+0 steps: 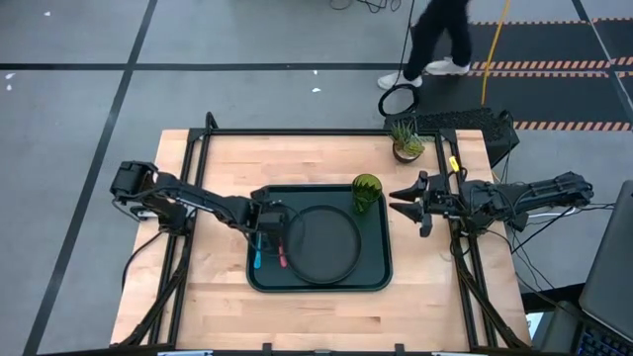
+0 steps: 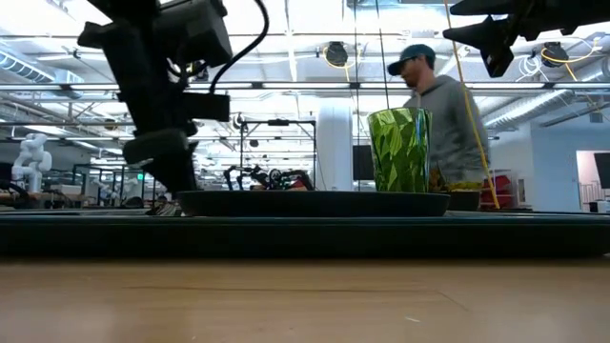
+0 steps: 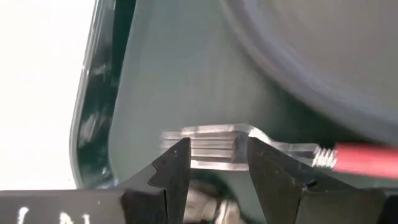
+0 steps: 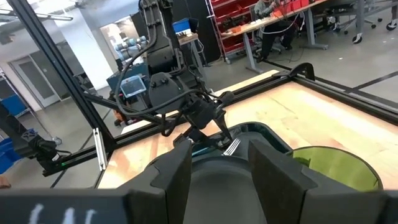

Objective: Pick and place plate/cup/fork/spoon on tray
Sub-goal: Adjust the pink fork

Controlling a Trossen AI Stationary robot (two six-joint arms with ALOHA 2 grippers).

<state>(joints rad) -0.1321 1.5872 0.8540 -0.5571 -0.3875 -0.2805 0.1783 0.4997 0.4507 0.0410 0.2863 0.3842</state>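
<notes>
The dark green tray lies mid-table. On it are the dark plate, the green cup standing in its far right corner, and, on its left strip, the blue-handled spoon and the red-handled fork. My left gripper is open low over the fork's tine end. In the left wrist view its fingertips stand on either side of the silver tines, and the fork lies flat on the tray floor. My right gripper is open and empty, raised just right of the cup.
A small potted grassy plant stands at the table's far edge, behind the cup. A person walks on the floor beyond the table and also shows in the low view. Bare wood lies near and left of the tray.
</notes>
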